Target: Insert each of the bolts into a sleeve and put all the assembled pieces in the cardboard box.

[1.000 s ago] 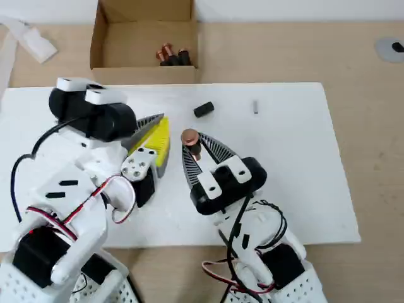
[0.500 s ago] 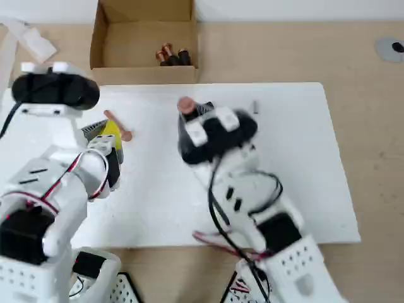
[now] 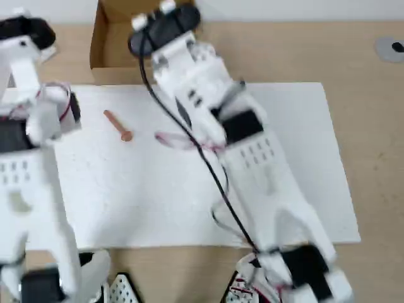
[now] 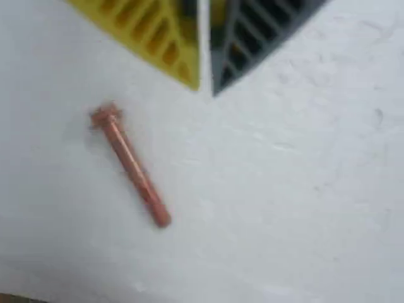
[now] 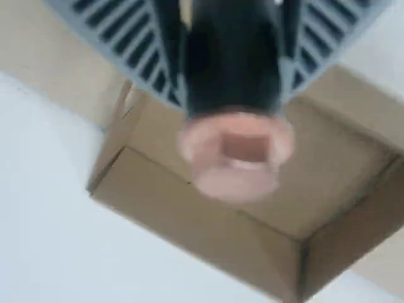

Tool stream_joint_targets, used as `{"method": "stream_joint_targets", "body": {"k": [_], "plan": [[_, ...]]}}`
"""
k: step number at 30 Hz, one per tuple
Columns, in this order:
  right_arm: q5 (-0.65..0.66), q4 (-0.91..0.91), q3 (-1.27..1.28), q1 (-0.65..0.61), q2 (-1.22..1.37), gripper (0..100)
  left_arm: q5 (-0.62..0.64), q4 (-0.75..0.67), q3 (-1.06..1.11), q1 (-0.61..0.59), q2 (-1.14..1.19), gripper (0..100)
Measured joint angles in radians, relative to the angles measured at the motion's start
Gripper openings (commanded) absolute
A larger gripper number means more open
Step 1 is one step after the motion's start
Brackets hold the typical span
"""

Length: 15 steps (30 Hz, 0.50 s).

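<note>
One sleeved bolt (image 5: 235, 158), blurred, sits clamped in the right pincer (image 5: 232, 95).

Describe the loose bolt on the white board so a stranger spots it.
Find the white board before the cardboard box. Near its left side lies a copper bolt, flat and alone. Unlike the sleeved bolt in the right pincer, it has no black sleeve.

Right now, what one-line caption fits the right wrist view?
Right gripper holds a sleeved bolt above the open cardboard box.
</note>
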Motion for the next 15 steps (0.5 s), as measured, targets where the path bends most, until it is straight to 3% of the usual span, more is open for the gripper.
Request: {"method": "stream_joint_targets", "body": {"k": [15], "plan": [[0.0,0.002,-0.875,0.118,0.984,1.0,-0.029,-0.397,-0.115,-0.029,0.512,1]]}}
